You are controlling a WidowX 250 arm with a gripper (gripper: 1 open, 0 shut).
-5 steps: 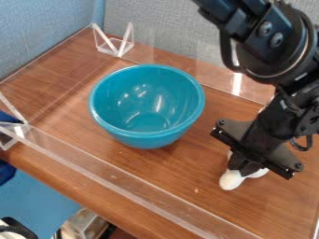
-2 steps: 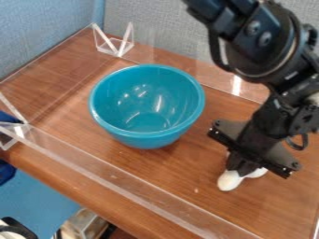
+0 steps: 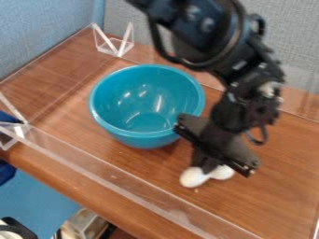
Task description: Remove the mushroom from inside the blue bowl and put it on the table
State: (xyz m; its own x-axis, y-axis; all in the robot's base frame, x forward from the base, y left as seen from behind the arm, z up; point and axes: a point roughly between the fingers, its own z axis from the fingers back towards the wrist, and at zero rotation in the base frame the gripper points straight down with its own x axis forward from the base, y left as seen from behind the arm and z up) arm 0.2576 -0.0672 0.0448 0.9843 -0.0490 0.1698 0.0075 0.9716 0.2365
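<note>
The blue bowl [image 3: 147,107] stands empty on the table [image 3: 69,89], left of centre. Right of the bowl and nearer the front, my black gripper [image 3: 210,169] points down, shut on the mushroom [image 3: 195,176]. Two rounded cream-white parts of the mushroom poke out, one on each side of the fingertips, just at the wood. The rest is hidden by the gripper. Whether the mushroom touches the table I cannot tell. The arm rises from the gripper toward the top middle of the view.
Low clear acrylic walls edge the table, with the front wall [image 3: 112,182] close to the gripper. A clear triangular bracket [image 3: 115,41] stands at the back left corner. Another bracket with a blue piece [image 3: 10,129] sits at the left edge.
The gripper has moved left along the table with the mushroom in it, closer to the bowl and the front wall. The arm has swung leftward above. The bowl has not moved.
</note>
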